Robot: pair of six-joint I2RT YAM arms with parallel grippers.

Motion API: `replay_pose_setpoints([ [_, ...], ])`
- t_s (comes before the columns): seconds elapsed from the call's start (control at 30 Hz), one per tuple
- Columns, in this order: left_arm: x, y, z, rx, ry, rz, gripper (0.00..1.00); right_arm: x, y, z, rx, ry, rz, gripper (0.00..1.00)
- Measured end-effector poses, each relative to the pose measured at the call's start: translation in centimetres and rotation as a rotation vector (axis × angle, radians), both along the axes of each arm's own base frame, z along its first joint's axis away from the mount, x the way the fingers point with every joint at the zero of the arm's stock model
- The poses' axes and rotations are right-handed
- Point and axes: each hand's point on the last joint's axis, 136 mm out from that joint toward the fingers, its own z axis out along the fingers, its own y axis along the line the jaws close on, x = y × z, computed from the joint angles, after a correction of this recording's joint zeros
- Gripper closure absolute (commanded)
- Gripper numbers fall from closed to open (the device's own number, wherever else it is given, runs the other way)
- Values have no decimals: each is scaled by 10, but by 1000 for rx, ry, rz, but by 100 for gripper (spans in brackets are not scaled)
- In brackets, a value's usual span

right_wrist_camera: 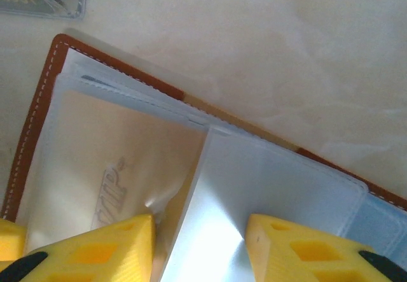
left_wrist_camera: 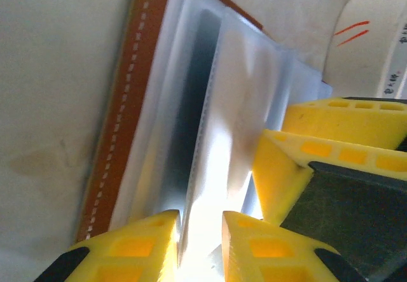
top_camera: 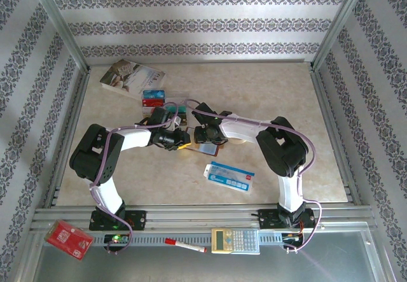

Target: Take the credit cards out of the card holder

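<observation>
The reddish-brown card holder [top_camera: 210,148] lies open at mid-table, where both grippers meet. In the left wrist view its stitched leather edge [left_wrist_camera: 121,123] frames clear sleeves [left_wrist_camera: 241,104]. My left gripper [left_wrist_camera: 200,221] is narrowly open, and one upstanding sleeve leaf rises between its fingers. My right gripper [right_wrist_camera: 200,219] is open and rests on the holder [right_wrist_camera: 44,97], with a sleeve page lying between its fingers. Its yellow fingers [left_wrist_camera: 299,148] also show beside my left ones. A gold credit card [right_wrist_camera: 108,161] printed "VIP" sits inside a sleeve. Loose credit cards [top_camera: 153,97] lie behind the left gripper [top_camera: 181,139].
A paperback book [top_camera: 130,77] lies at the back left. A blue-and-white packet [top_camera: 229,176] lies in front of the holder. On the near rail are a red packet [top_camera: 68,239], a red pen [top_camera: 186,245] and a calculator [top_camera: 235,239].
</observation>
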Motion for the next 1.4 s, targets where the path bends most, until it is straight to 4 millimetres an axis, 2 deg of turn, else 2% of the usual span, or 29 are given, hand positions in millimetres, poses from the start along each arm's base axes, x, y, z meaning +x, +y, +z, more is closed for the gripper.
replay_pose_setpoints([
  [0.23, 6, -7, 9, -49, -29, 0, 75, -2, -5, 15, 93, 36, -56, 52],
  [0.43, 4, -14, 15, -73, -37, -9, 74, 5, -10, 54, 208, -33, -118, 52],
  [0.6, -2, -25, 18, -81, -42, -36, 72, 6, -27, 76, 266, -83, -180, 51],
  [0.8, -12, -43, 22, -96, -44, -72, 69, 5, -46, 79, 272, -99, -234, 51],
  [0.97, -13, -57, 31, -113, -61, -95, 68, 1, -52, 74, 263, -95, -249, 51],
  [1.17, -9, -59, 36, -117, -77, -91, 64, -1, -55, 76, 263, -103, -252, 51],
  [1.4, -6, -61, 40, -129, -89, -92, 63, 2, -55, 84, 282, -127, -252, 52],
])
